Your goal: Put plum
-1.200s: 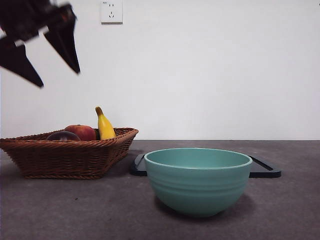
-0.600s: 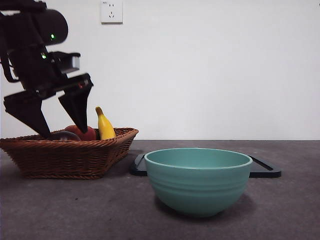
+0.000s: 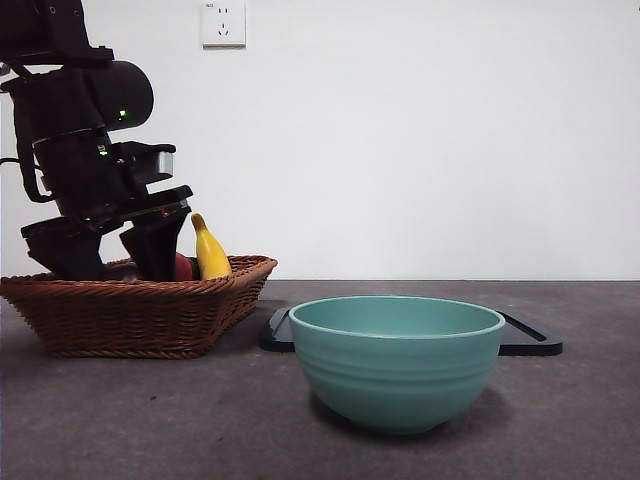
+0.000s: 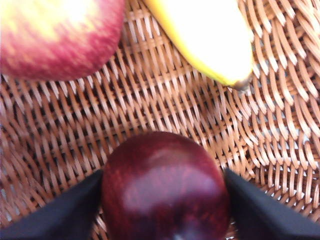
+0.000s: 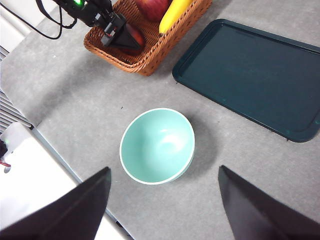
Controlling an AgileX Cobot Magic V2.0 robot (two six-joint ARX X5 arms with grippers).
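The plum [image 4: 165, 192], dark maroon and glossy, lies on the floor of the wicker basket [image 4: 165, 100]. My left gripper [image 4: 164, 175] is open, with one black jaw close on each side of the plum. In the front view the left gripper [image 3: 110, 265] reaches down into the basket [image 3: 130, 315] at the left and hides most of the plum. My right gripper [image 5: 164, 169] is open and holds nothing, high above the table over the bowl [image 5: 157, 146].
A red-yellow apple [image 4: 55, 35] and a banana [image 4: 210, 35] share the basket just beyond the plum. A teal bowl [image 3: 396, 360] stands in front at the centre. A dark tray [image 3: 530, 342] lies behind it, to the right of the basket.
The left arm has come down from the upper left corner into the basket, and its open jaws now flank the plum. The bowl, tray and fruit have not moved.
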